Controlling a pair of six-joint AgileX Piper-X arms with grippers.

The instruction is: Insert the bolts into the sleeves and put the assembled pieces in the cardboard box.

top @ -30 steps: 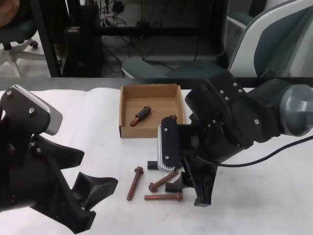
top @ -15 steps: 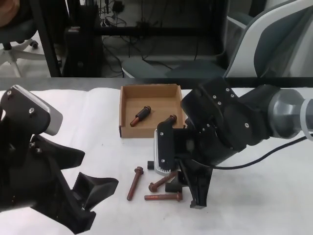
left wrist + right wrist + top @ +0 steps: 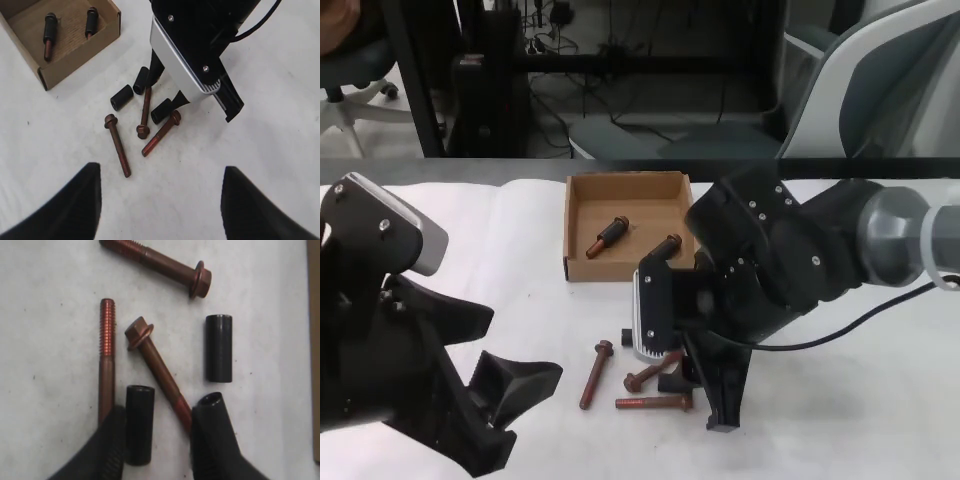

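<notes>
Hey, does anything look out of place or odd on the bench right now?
Nothing is spilled or damaged. One oddity: the right gripper, open, straddles a sleeve and also the shank of a neighbouring bolt, so it might pinch both.

White-covered tabletop (image 3: 510, 250). Lying on it:
- one open cardboard box (image 3: 80, 56), at the far side
- three copper-coloured bolts (image 3: 118, 146), flat on the cloth nearer than the box, two just beside each other, the third a little apart
- three short black sleeves (image 3: 121, 97), loose on their sides, near the bolts
</notes>
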